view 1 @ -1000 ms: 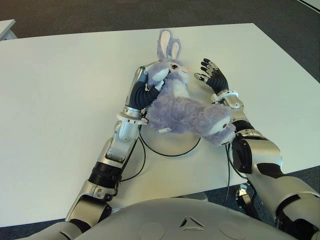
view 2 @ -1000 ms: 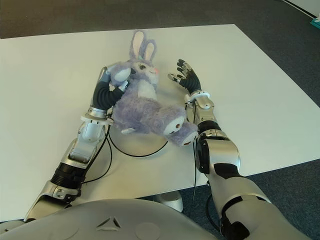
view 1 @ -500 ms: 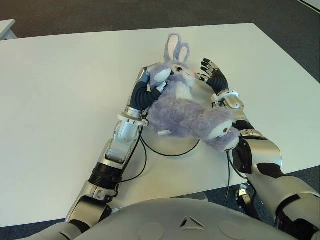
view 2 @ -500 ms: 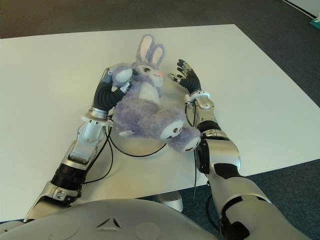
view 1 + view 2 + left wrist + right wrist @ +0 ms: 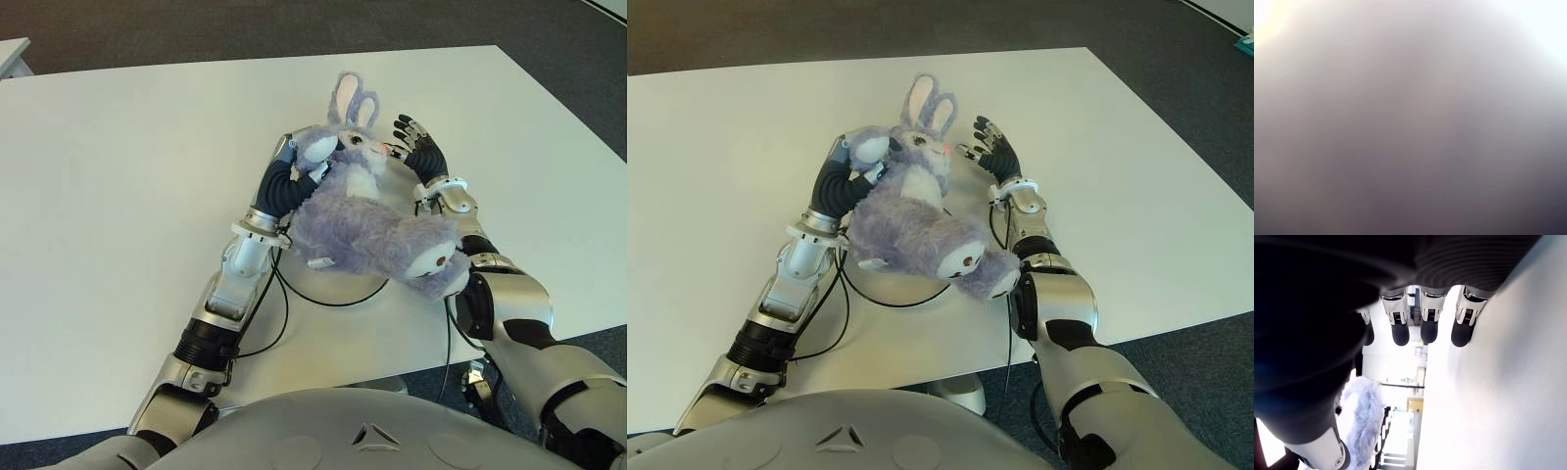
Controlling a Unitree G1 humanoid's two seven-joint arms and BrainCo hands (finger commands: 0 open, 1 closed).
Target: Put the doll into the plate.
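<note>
Doll (image 5: 367, 220) hangs in our left hand (image 5: 294, 166), clenched on its arm over the plate (image 5: 338, 292); right hand (image 5: 419, 149) splayed. Such a one-limb hold may slip.

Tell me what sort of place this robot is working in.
Probably an office or lab room: a large plain white table stands on dark grey carpet, with part of a second white table at the edge. Nothing domestic shows apart from the plush rabbit doll.

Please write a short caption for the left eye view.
Left hand grips the purple bunny doll; open right hand beside its head.
</note>
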